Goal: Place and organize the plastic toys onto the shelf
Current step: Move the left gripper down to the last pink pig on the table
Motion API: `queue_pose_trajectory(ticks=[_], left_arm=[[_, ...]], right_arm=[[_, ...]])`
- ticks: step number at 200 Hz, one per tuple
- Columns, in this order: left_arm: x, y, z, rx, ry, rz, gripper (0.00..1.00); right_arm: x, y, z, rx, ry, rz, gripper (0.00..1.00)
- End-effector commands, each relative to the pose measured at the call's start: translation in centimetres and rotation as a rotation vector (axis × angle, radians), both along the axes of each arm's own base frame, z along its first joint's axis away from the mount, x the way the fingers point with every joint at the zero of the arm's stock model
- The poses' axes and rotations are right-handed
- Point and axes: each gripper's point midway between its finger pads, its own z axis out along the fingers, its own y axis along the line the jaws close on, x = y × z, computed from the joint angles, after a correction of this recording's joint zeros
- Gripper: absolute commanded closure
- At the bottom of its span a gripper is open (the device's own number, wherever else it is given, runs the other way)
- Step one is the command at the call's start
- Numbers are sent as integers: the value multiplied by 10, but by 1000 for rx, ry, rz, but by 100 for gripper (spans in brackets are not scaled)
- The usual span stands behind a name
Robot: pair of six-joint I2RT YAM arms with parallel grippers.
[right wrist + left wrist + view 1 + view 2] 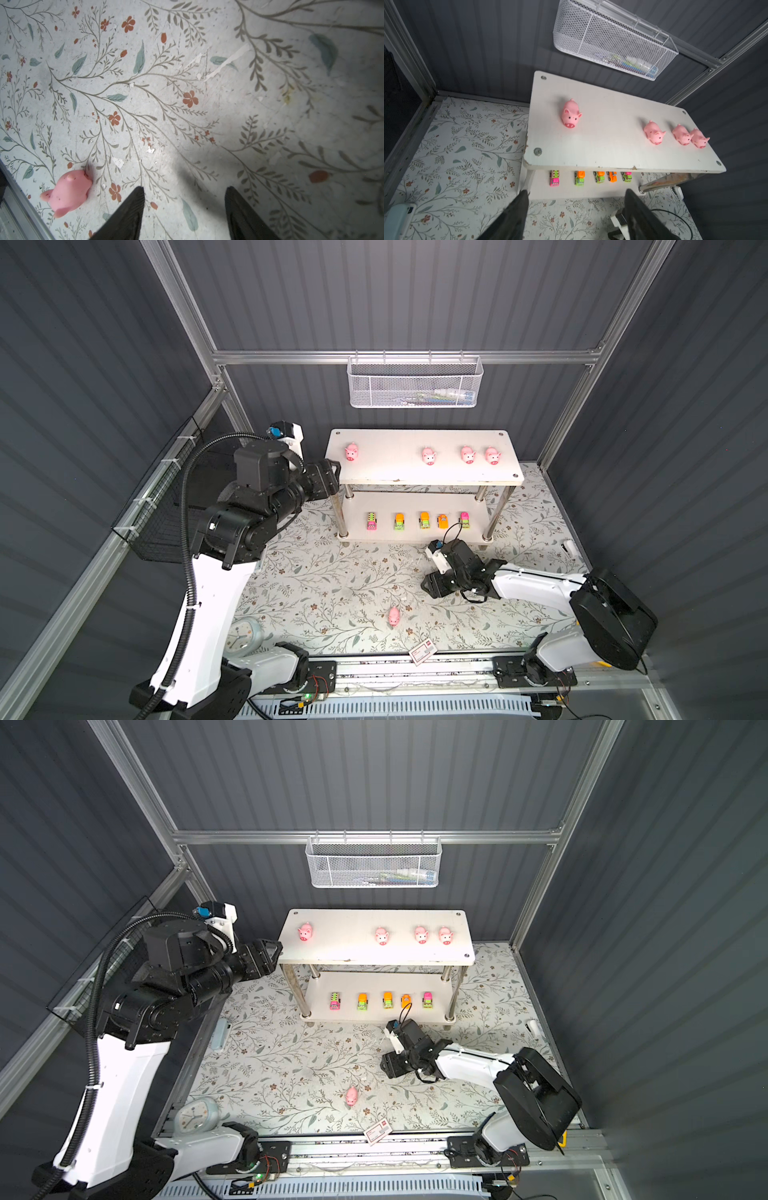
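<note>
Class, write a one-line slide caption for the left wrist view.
Four pigs stand on top of the shelf, five cars sit below; the left hand hangs open and empty.

- You see even, bright overhead light; the shelf [395, 472] glares white in both top views.
- The fingers [128, 216] of your right hand [184, 190] look blurred, shadowing the counter [228, 99].
</note>
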Motion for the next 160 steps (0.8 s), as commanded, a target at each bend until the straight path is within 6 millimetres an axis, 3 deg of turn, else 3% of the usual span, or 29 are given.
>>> queue_pose_trajectory(ticks=[1, 79, 135, 160], left_arm=[[-20, 0, -28, -26, 92, -22, 27], [-79, -6, -165, -112, 399, -88, 24], [-97, -18, -252, -141, 550, -128, 20], [-99, -38, -281, -144, 576, -171, 20]], right_arm=[[-1, -8, -3, -18, 13, -29, 35], [6, -11, 1, -27, 14, -53, 35], [14, -13, 6, -55, -3, -47, 34], [17, -18, 9, -77, -22, -49, 34]])
